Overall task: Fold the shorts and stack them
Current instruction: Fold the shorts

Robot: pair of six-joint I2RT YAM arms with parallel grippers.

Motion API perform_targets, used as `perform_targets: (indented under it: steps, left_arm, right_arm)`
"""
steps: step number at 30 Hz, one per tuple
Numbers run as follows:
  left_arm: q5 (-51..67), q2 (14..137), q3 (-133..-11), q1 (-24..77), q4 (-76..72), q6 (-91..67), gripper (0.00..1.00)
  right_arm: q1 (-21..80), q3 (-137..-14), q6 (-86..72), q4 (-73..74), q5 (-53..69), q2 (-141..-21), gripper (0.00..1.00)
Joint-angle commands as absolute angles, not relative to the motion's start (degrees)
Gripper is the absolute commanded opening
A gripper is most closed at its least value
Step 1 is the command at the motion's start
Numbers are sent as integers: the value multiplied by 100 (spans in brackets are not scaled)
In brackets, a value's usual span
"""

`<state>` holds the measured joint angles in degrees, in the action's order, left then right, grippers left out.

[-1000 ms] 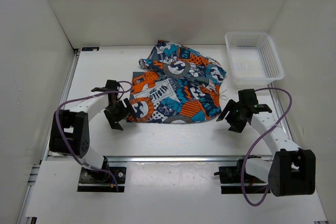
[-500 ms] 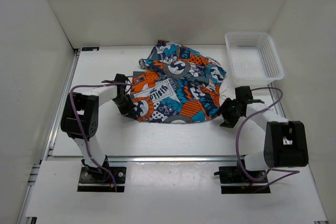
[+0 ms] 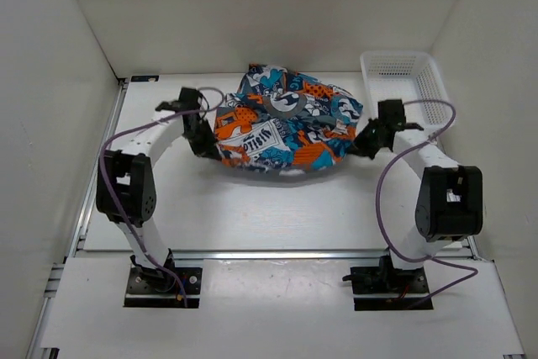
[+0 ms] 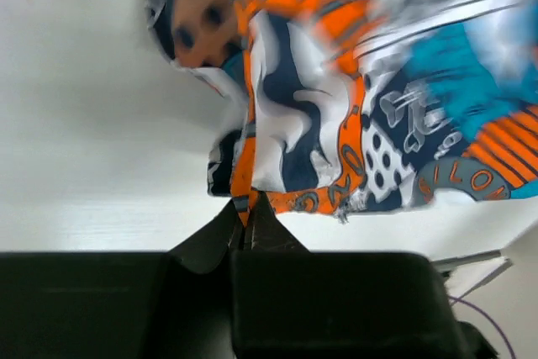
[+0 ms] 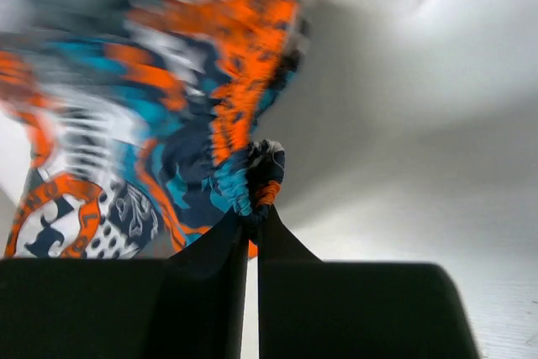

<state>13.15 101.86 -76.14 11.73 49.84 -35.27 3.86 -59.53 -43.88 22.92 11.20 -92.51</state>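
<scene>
Orange, teal and navy patchwork fabric shorts (image 3: 282,124) hang between the left gripper (image 3: 204,142) and right gripper (image 3: 367,139), each clamped on an edge, apparently for folding.

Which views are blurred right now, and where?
Right wrist: the patchwork orange, teal and navy fabric shorts are heavily smeared, sharper only low at centre. Left wrist: blur on the cloth along the top, print crisp lower down. Top external: blurred at both grippers and the shorts' near edge, sharp elsewhere.

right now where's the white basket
Top view: the basket sits in the far right corner, just beyond the right gripper, right of the shorts.
</scene>
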Motion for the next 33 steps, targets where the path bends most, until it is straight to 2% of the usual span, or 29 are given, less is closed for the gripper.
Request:
perform_targets:
  steps: [1, 3, 4, 7, 14, 20, 26, 31, 33]
  left_arm:
    - [1293, 9361, -9413, 1090, 5849, -3121, 10]
    - [1292, 9299, -10331, 1029, 6273, -3068, 10]
    - [1388, 9247, -11171, 967, 6449, -3067, 10]
    - [1836, 8906, -12274, 739, 6662, -3128, 10]
    - [1846, 7299, -12788, 545, 5855, -3472, 10]
    - [1389, 6689, -13613, 545, 5862, -3410, 10]
    - [1310, 6890, -14247, 545, 6091, -3410, 10]
    - [1310, 7329, -13335, 545, 6248, -3349, 10]
    - [1310, 7592, -12966, 545, 6162, -3349, 10]
  right_arm:
    - [369, -7204, -3868, 3091, 599, -8387, 0]
    - [369, -8019, -3640, 3661, 423, -8149, 0]
    - [369, -8242, -3639, 3796, 422, -7878, 0]
    - [246, -9042, -3481, 4174, 904, -7280, 0]
    - [246, -10501, -3051, 5105, 1283, -6171, 0]
    - [246, -11548, -2900, 5677, 1336, -5643, 0]
    - [246, -11507, -2900, 5845, 1336, -5643, 0]
    - [246, -10681, -2953, 5775, 1099, -5703, 0]
    - [246, -9996, -2953, 5468, 1037, -5756, 0]
